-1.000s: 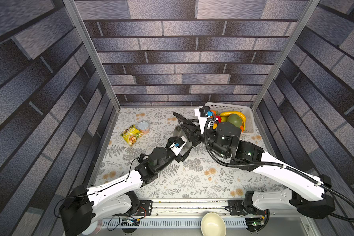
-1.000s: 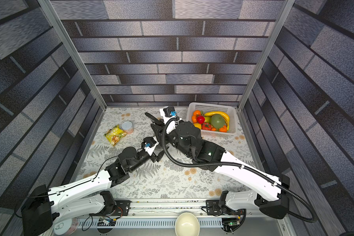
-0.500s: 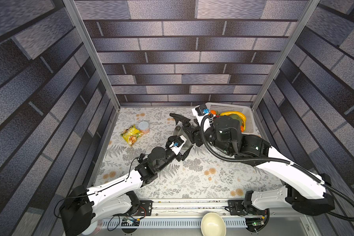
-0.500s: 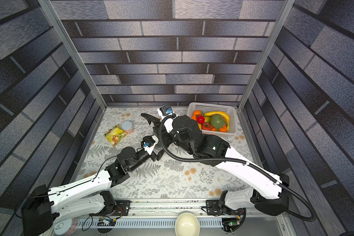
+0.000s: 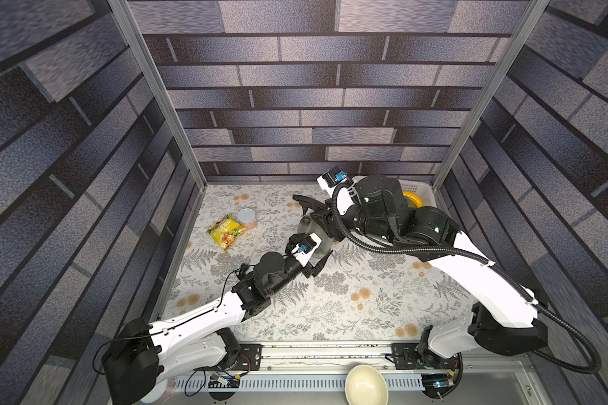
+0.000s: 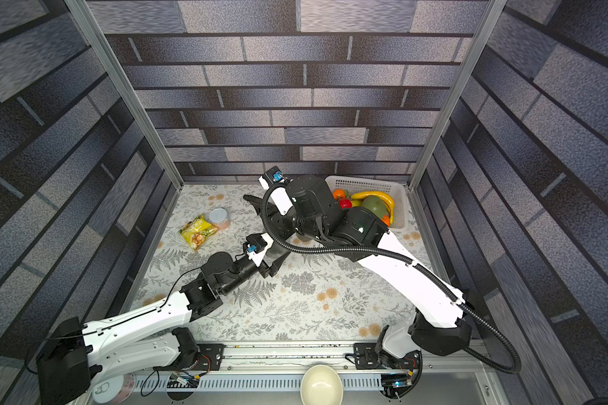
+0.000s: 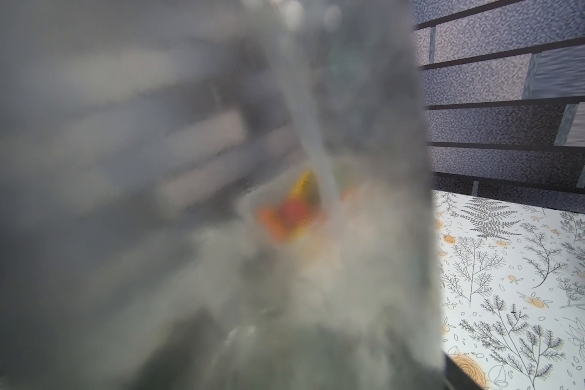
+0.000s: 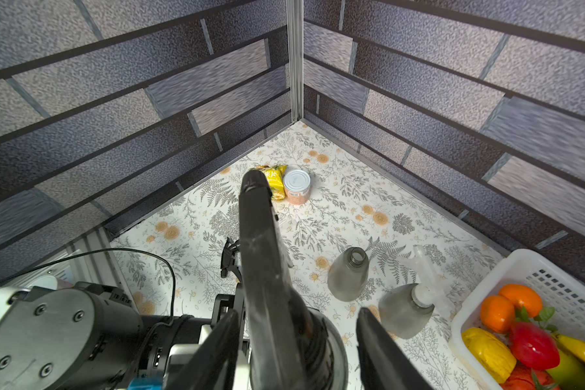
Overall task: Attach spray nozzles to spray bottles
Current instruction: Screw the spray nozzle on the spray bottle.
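Observation:
My left gripper (image 5: 316, 258) is shut on a smoky grey spray bottle (image 5: 322, 242) held upright above mid-table. That bottle fills the left wrist view (image 7: 183, 202), with a pale dip tube (image 7: 313, 135) inside it. A black spray nozzle (image 8: 260, 243) sits on its neck. My right gripper (image 8: 297, 314) straddles the nozzle's collar, jaws apart with a gap on one side. Behind stand an open-necked bottle (image 8: 348, 277) and a bottle (image 8: 404, 310) wearing a white nozzle (image 8: 426, 290).
A white basket (image 6: 365, 184) of toy fruit stands at the back right. A silver-lidded can (image 5: 247, 218) and a yellow snack bag (image 5: 225, 231) lie at the back left. A cream bowl (image 5: 365, 385) rests below the front rail. Brick-patterned walls close three sides.
My right wrist has turned while staying over the nozzle, its jaws opening then narrowing. The left arm and its bottle have stayed put.

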You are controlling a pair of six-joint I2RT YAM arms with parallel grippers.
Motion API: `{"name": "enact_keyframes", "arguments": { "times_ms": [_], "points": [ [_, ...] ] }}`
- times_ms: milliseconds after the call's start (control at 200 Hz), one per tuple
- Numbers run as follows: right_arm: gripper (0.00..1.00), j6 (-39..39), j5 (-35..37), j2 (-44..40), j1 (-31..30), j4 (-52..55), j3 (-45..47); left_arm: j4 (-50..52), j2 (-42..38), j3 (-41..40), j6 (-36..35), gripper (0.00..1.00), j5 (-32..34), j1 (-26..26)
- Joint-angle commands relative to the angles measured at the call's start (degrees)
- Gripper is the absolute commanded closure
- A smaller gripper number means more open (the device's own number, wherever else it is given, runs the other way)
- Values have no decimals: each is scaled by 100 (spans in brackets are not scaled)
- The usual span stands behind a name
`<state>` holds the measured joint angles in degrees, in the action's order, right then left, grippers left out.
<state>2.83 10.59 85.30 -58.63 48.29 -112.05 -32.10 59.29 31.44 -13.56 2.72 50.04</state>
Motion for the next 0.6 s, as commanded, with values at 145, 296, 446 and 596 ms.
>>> {"name": "enact_keyframes", "arguments": {
  "times_ms": [145,296,446,596],
  "points": [
    [52,-142,-361,290,89,327,-418,-130,-84,117,-41,25,-136,-12],
    [62,-184,-311,355,111,330,-500,-108,-83,108,-33,25,-141,-7],
    [74,-169,-374,287,111,228,-376,-115,-116,81,11,25,-149,-29],
    [81,-78,-428,58,115,-80,-41,-187,-119,64,124,25,-191,-97]
  ]
}}
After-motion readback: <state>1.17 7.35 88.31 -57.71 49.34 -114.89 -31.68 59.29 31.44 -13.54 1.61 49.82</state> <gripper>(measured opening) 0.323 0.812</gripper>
